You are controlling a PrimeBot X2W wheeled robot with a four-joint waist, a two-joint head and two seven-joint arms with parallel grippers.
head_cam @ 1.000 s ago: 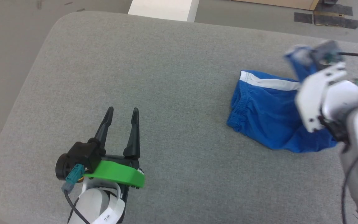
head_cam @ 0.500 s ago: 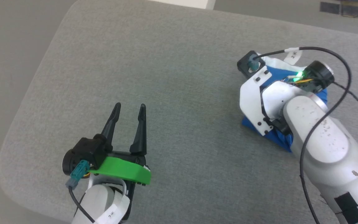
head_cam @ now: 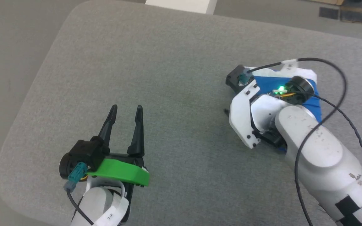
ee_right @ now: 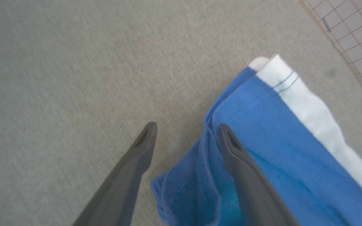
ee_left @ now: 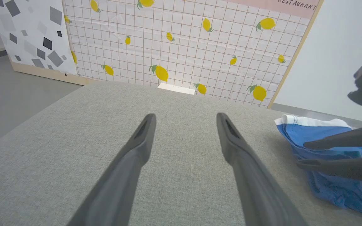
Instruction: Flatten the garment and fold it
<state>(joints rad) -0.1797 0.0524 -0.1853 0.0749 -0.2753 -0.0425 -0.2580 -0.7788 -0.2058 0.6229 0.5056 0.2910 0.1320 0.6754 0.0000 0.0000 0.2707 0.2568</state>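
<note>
blue fabric of the garment (head_cam: pixel 313 105) is lying bunched in a compact heap on the right part of the grey padded surface (head_cam: pixel 168 62), closer to its far edge than to its near one. a white stripe (ee_right: pixel 309 110) is running along the side of the heap that is facing the far edge, and the blue cloth beside it is sitting in soft folds.

the right gripper (ee_right: pixel 185 125) is hanging low over the heap's left side, its pale forearm covering much of the cloth in the head view. its jaws are standing wide apart and are not pinching anything. one finger is lying across the blue cloth, the other is pointing over bare surface, and a raised fold of the garment (ee_right: pixel 262 125) is sitting between them.

the left gripper (head_cam: pixel 126 108) is hovering above the surface near its near left corner, well apart from the garment (ee_left: pixel 322 138). its jaws are spread wide too, with only grey surface showing between them.

beyond the far edge, a tiled wall panel (ee_left: pixel 184 47) printed with lemons is standing upright.
</note>
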